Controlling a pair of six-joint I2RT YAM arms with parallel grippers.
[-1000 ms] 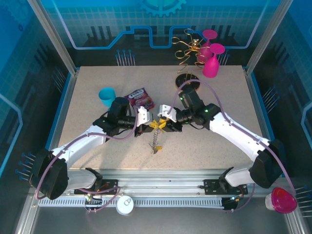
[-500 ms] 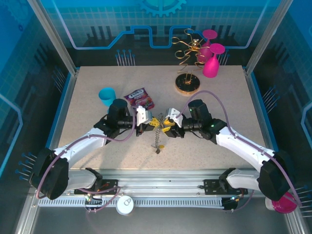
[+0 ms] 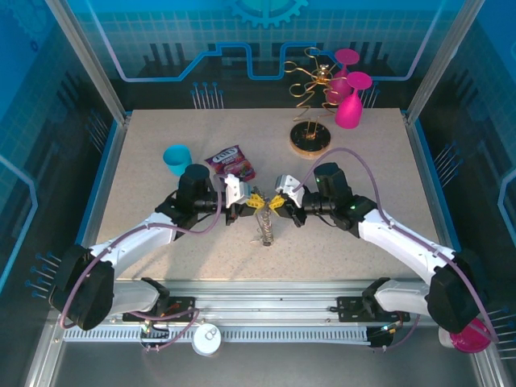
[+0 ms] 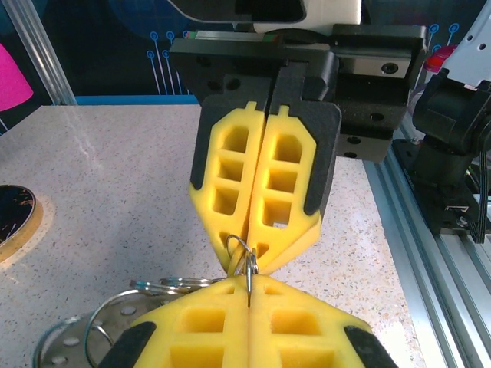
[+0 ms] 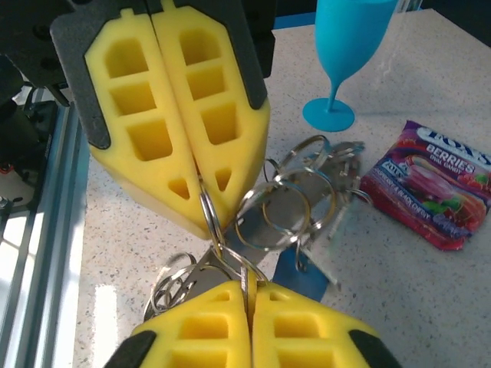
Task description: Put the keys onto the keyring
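Observation:
Above the middle of the table my left gripper (image 3: 251, 201) and right gripper (image 3: 273, 203) meet tip to tip. Each is shut on a thin metal ring of the keyring (image 5: 209, 217) bunch, and the two rings link between the yellow fingertips (image 4: 222, 307). Several silver split rings (image 5: 285, 205) and keys hang beside them, one key with a blue head (image 5: 305, 277). In the top view a silvery chain (image 3: 266, 231) dangles from the bunch toward the tabletop. In the left wrist view the held ring (image 4: 250, 270) stands edge-on between my pads.
A snack packet (image 3: 232, 164) and a blue goblet (image 3: 177, 158) lie just behind the left arm. A gold wire stand (image 3: 310, 109) with pink goblets (image 3: 349, 105) is at the back right. A white lid (image 3: 206, 340) and a pink cup (image 3: 470, 340) sit off the table's front.
The right gripper was open beside the bunch and has shut on a ring. Its arm moved only slightly, the wrist turning. The bunch and chain shifted slightly right and up.

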